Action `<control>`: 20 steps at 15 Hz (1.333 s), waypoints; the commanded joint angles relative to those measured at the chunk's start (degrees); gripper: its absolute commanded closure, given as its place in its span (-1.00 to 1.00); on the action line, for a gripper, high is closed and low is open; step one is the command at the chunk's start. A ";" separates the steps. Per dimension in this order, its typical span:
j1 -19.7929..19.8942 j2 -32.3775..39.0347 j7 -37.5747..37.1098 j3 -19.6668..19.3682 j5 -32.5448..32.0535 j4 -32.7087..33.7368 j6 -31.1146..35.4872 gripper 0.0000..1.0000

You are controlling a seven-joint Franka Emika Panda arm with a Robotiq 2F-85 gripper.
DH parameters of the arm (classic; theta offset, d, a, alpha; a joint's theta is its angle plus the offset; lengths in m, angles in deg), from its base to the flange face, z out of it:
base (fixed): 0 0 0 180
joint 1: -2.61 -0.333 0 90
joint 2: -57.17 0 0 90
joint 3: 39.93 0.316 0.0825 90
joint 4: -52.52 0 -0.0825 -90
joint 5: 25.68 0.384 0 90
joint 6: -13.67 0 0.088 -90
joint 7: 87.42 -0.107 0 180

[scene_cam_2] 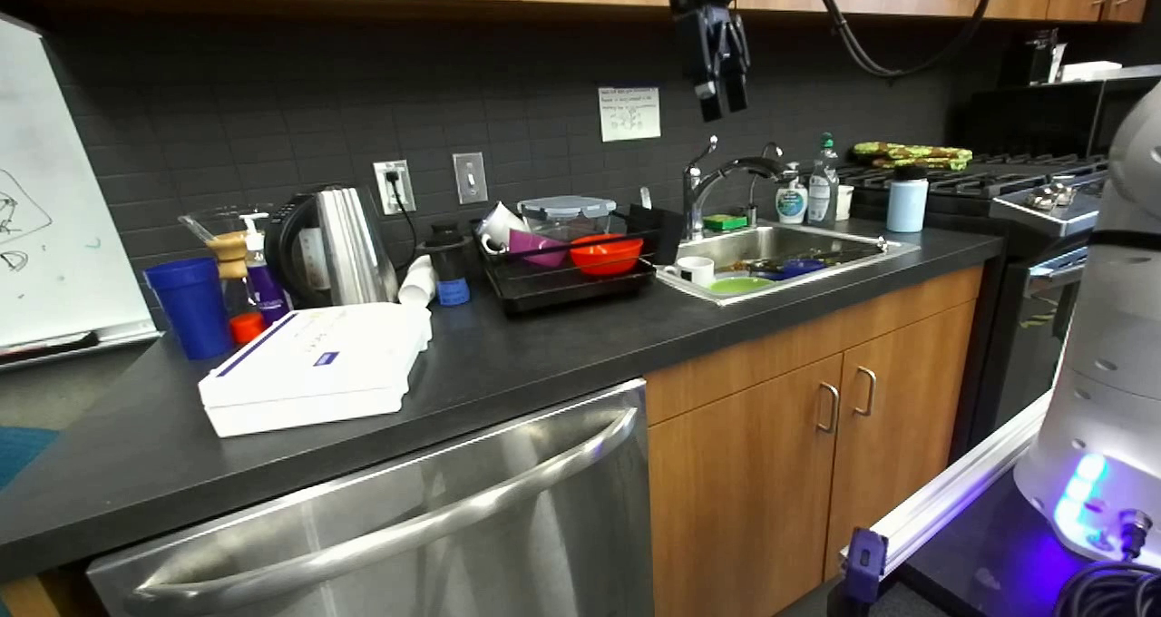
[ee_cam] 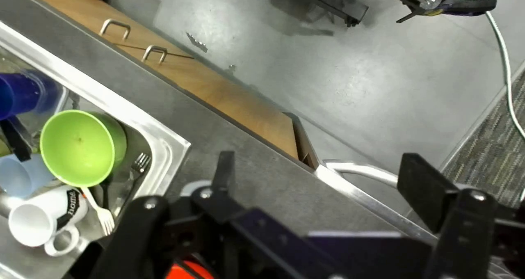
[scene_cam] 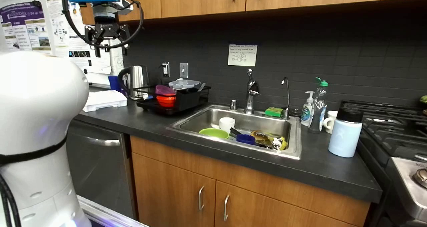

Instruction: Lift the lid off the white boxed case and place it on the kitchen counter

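The white boxed case [scene_cam_2: 304, 410] lies flat on the dark kitchen counter [scene_cam_2: 544, 349], above the dishwasher. The lid [scene_cam_2: 363, 337], white with faint marks and a small blue label, is on top of the case. In an exterior view the robot's arm partly hides the case [scene_cam: 108, 101]. My gripper [scene_cam: 111, 50] is open and empty, high above the counter. It hangs well above and apart from the case, as another exterior view of the gripper [scene_cam_2: 723, 107] shows. In the wrist view the open fingers [ee_cam: 318, 164] span the counter edge [ee_cam: 254, 176]; the case is out of view there.
A kettle [scene_cam_2: 354, 249], a blue cup [scene_cam_2: 190, 308] and a soap bottle [scene_cam_2: 263, 277] stand behind the case. A dish rack [scene_cam_2: 544, 295] stands between the case and the sink [scene_cam_2: 893, 247]. Upper cabinets [scene_cam: 203, 0] hang near the gripper's height.
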 commanded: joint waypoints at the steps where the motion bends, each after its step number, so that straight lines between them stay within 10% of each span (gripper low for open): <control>1: -3.11 3.43 -1.91 4.09 -0.52 1.74 2.41 -1.00; 20: -11.63 29.33 -26.79 17.29 -11.46 11.39 16.78 -1.00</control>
